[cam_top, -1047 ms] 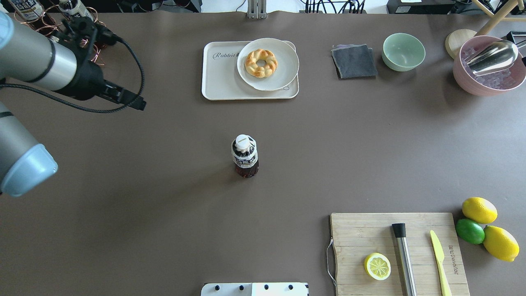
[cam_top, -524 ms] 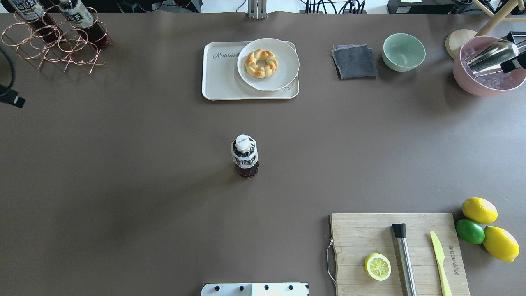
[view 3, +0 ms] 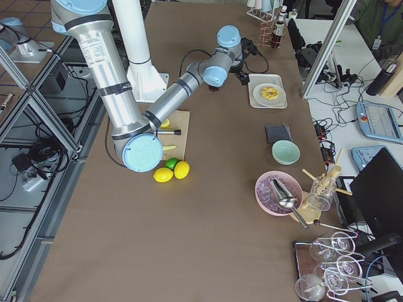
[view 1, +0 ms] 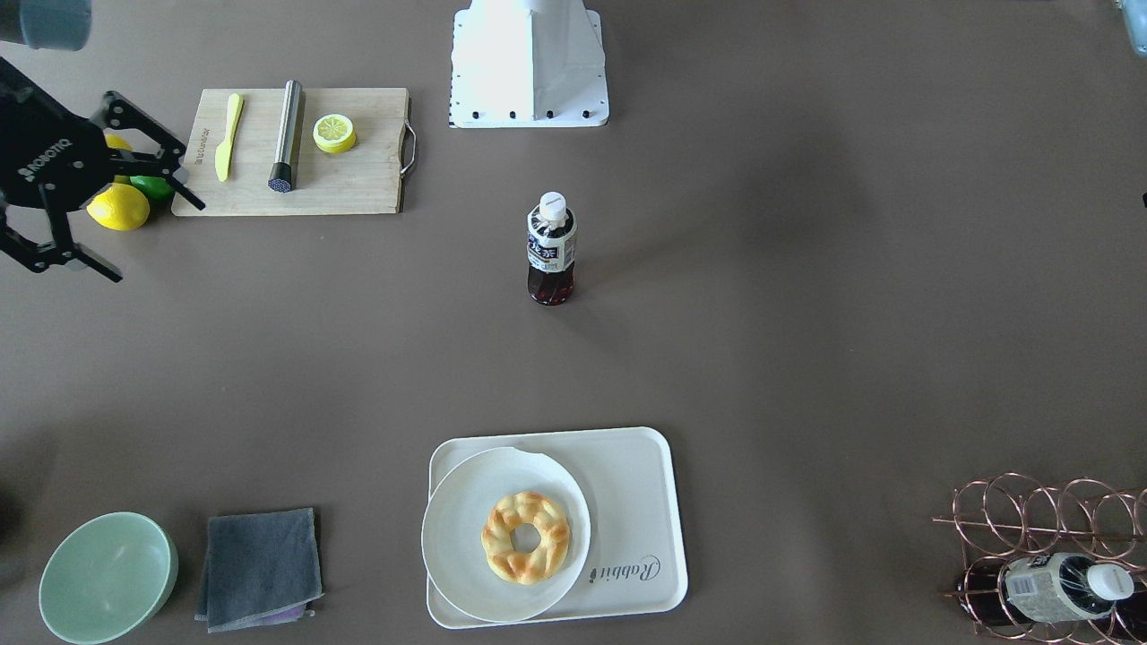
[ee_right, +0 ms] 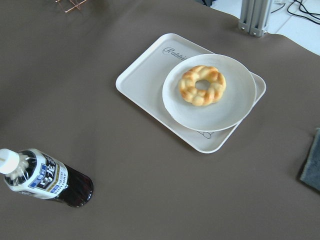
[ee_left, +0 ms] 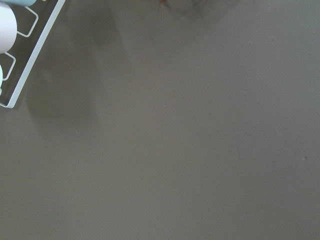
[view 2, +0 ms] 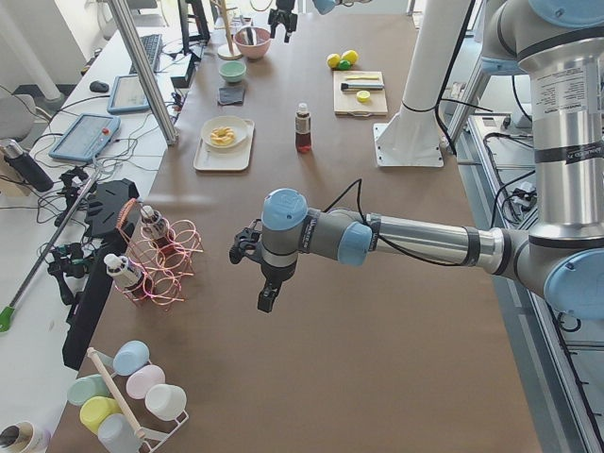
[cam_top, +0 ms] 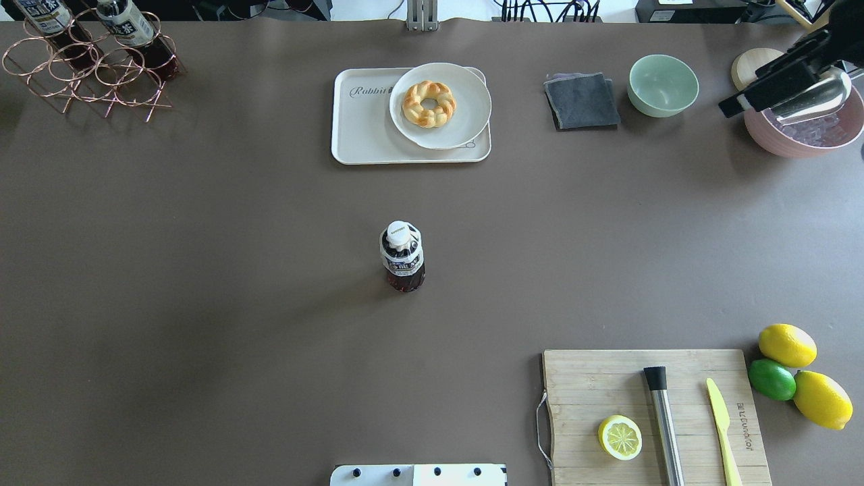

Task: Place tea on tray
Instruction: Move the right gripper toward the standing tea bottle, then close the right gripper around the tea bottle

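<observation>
Right gripper (view 1: 158, 240) first: the front-facing camera is the one that really shows it. The jaws are spread wide with nothing between them, up at the cutting board (view 1: 358, 179) end. Overhead you only get a black chunk of it poking in over the pink bowl (cam_top: 790, 145) in the far right corner. Its own wrist cam shows no fingers at all, just the tea (ee_right: 47, 177) and the tray (ee_right: 145, 75) below.

Left gripper (view 2: 264, 294) only turns up in the left side view, hanging over bare table (view 2: 377, 359) near the copper rack (view 2: 170, 260), so I can't tell if it's wide or closed. Its wrist cam is mostly plain table.

The tea stands upright in the middle of the table, on its own, well apart from the tray. The tray's got a plate (cam_top: 466, 120) with a donut (cam_top: 413, 108) on it, and the "Rabbit" end is bare. Overhead shows two other bottles (cam_top: 125, 23) in the rack, the front view only one clearly.
</observation>
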